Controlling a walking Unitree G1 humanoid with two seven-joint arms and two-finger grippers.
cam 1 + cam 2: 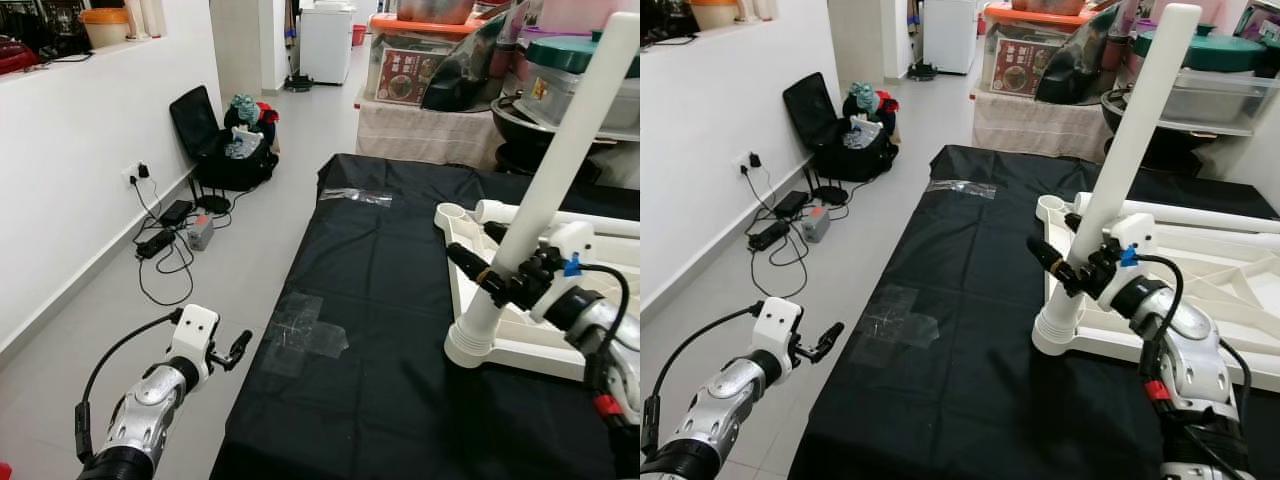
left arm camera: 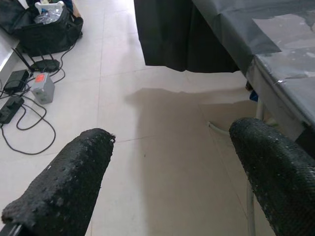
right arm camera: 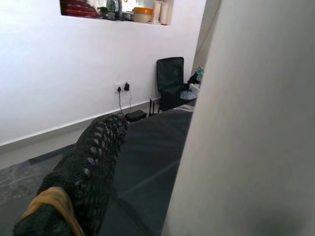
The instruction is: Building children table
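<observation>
White plastic leg [image 1: 1110, 180] stands tilted in the corner socket [image 1: 1058, 335] of the upturned tabletop [image 1: 1200, 275]; my right end effector [image 1: 1072, 268] grips it low. I'd straighten it, then press down.

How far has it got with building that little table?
One white leg already stands in a corner socket of the upturned tabletop; the right tool grips it near its base. Another leg lies unfitted on the tabletop. The left tool hangs open over the floor.
</observation>
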